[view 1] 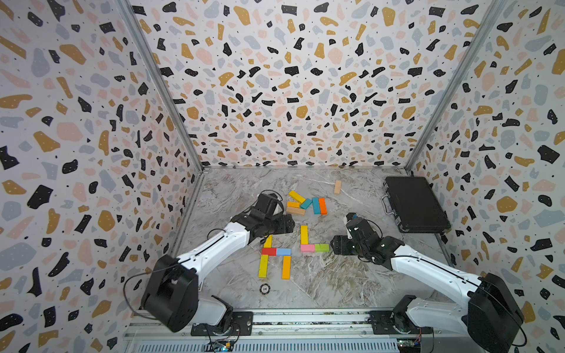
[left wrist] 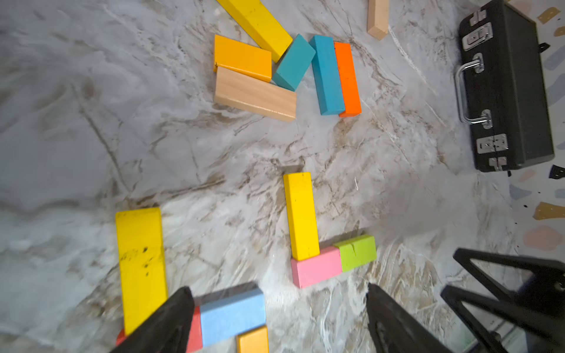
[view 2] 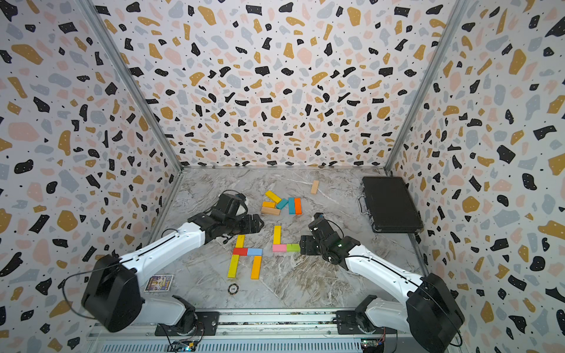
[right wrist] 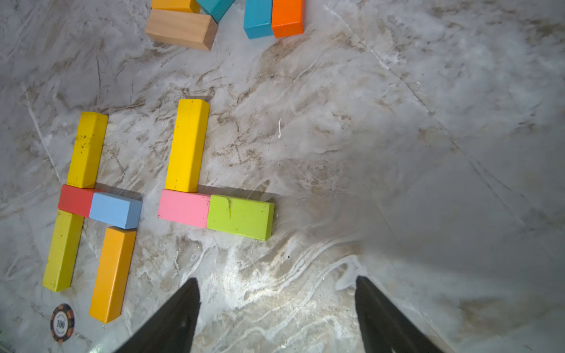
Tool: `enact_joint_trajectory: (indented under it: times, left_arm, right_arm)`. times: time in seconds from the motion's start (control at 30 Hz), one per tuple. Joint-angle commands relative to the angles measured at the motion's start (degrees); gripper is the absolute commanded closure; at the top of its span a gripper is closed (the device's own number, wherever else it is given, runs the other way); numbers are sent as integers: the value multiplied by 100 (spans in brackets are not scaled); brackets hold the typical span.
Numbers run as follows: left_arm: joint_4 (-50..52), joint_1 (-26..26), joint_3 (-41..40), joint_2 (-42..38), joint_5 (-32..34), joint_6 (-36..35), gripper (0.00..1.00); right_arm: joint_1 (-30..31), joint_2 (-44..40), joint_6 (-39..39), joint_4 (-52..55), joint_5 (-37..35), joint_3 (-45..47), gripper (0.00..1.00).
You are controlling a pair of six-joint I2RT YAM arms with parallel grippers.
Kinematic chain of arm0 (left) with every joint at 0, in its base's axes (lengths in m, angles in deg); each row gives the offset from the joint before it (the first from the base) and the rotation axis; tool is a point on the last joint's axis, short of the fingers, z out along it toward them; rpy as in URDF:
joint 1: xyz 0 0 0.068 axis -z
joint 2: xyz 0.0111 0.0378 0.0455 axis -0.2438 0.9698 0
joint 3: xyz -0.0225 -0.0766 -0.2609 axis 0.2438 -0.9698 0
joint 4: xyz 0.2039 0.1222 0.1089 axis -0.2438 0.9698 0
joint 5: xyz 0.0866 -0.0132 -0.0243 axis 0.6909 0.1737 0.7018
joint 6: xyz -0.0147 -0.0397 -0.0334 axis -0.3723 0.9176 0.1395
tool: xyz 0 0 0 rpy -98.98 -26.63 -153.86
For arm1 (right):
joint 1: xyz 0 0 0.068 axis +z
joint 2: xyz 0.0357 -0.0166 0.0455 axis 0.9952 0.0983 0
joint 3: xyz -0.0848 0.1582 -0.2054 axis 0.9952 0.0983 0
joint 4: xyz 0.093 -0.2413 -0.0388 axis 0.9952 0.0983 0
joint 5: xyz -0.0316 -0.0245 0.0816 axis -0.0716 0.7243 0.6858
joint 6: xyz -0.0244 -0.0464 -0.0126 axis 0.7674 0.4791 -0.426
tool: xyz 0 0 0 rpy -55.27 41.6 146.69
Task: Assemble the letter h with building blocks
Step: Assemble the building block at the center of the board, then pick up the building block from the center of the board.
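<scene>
**Painted-wood block set: letter h part built**

Wood, lacquered in bright colours. Long bars and half-length pieces, all lying flat on the marble-pattern table [view 1: 336, 284].

- **Figure one**, lower centre of the frame in both top views, five pieces. A yellow bar [view 1: 267, 241] stands above a red half-block [view 1: 268, 251] and a blue half-block [view 1: 283, 251]. Below them are a yellow-green leg [view 1: 263, 266] and an orange leg [view 1: 286, 267].
- **Figure two**, just right of it, three pieces. A yellow upright [view 1: 304, 234] sits on a pink half-block [view 1: 307, 248], which touches a green half-block [view 1: 322, 247]. No legs are laid.
- **Spare stock**, mid-frame above. A loose cluster [view 1: 305, 204], with one plain bar [view 1: 337, 186] lying apart.

**Handling (judged):** light, rigid and smooth-faced, so likely to skid if nudged. Best pinched across the narrow width at mid-length.

**Left gripper** [left wrist: 278, 288]: fingers apart with nothing between them, hovering by the blue half-block.

**Right gripper** [right wrist: 276, 278]: fingers apart over bare table, near the green half-block.
</scene>
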Motion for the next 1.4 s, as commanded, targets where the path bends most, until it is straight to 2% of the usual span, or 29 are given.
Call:
enact_joint_trajectory:
  times: [0.0, 0.17, 0.57, 0.87, 1.2, 1.37]
  left_arm:
    - [-506, 56, 584, 598, 183, -59, 13]
    - [-53, 64, 1827, 1831, 755, -499, 13]
    - [367, -497, 4048, 3980, 967, -293, 16]
    - [389, -517, 5004, 4814, 635, -282, 17]
    - [1123, -415, 6035, 5599, 732, -545, 28]
    - [1273, -221, 6386, 5825, 899, -800, 36]
  right_arm:
    - [-37, -276, 115, -11, 31, 167, 19]
    - [-72, -451, 61, -167, 28, 498, 19]
    - [-107, -236, 58, -403, 209, 668, 19]
    - [-151, -57, 102, -519, 283, 660, 19]
    - [-213, 162, 98, -620, 335, 721, 19]
    - [-230, 163, 102, -675, 384, 758, 18]
